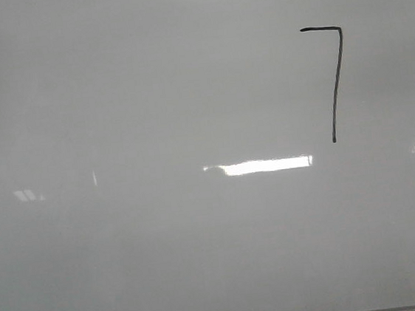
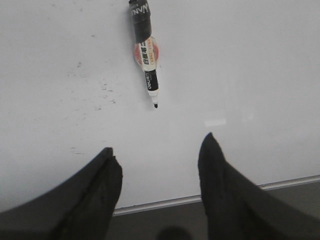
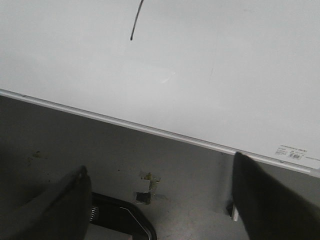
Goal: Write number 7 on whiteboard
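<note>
The number 7 is drawn in thin black line on the whiteboard, right of the middle in the front view. Its downstroke's lower end shows in the right wrist view. A black-and-white marker lies uncapped on the board in the left wrist view, over a small orange disc. My left gripper is open over the board's near edge, apart from the marker, with nothing between its fingers. My right gripper is open and empty over the grey table in front of the board. Neither gripper shows in the front view.
The board's metal frame edge runs across the right wrist view, with a small label at one corner. Grey table lies before it, with a black curved object near my right fingers. Faint marker smudges dot the board.
</note>
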